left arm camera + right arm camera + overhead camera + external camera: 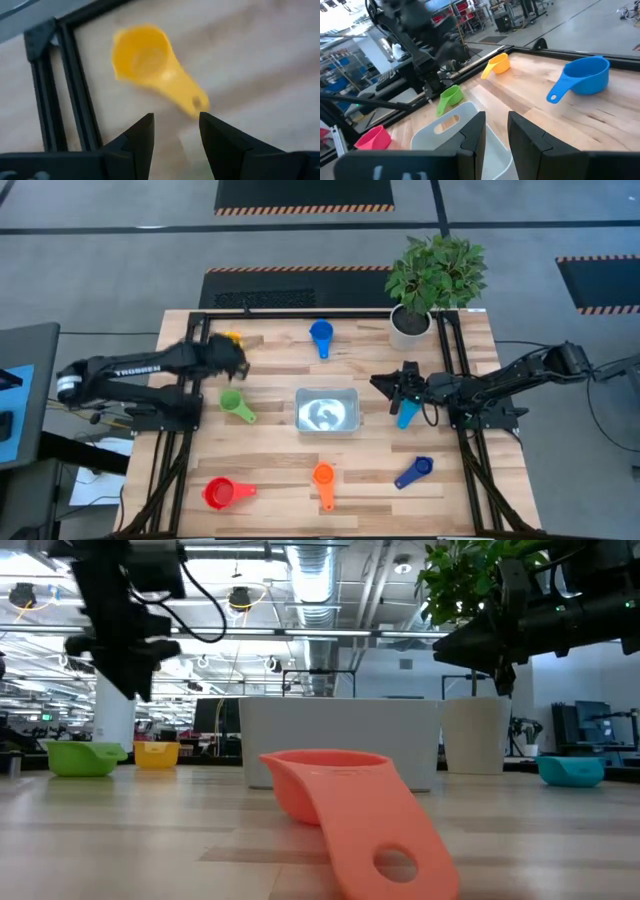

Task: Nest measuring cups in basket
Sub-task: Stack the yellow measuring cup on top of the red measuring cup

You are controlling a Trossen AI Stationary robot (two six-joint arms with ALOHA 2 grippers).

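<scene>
The round yellow plastic measuring cup (142,55) with its short flat handle lies on the wooden plank counter (270,460), just ahead of the left gripper (176,125), whose jaws are spread and empty. The right gripper (496,127), jaws spread, hangs beside the shiny silvery rectangular basket (327,410).

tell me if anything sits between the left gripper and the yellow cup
Nothing visible does. The left gripper hangs open over the yellow cup, and only bare table shows between its fingers and the cup's handle. The green cup lies nearer the basket, off that path.
</scene>
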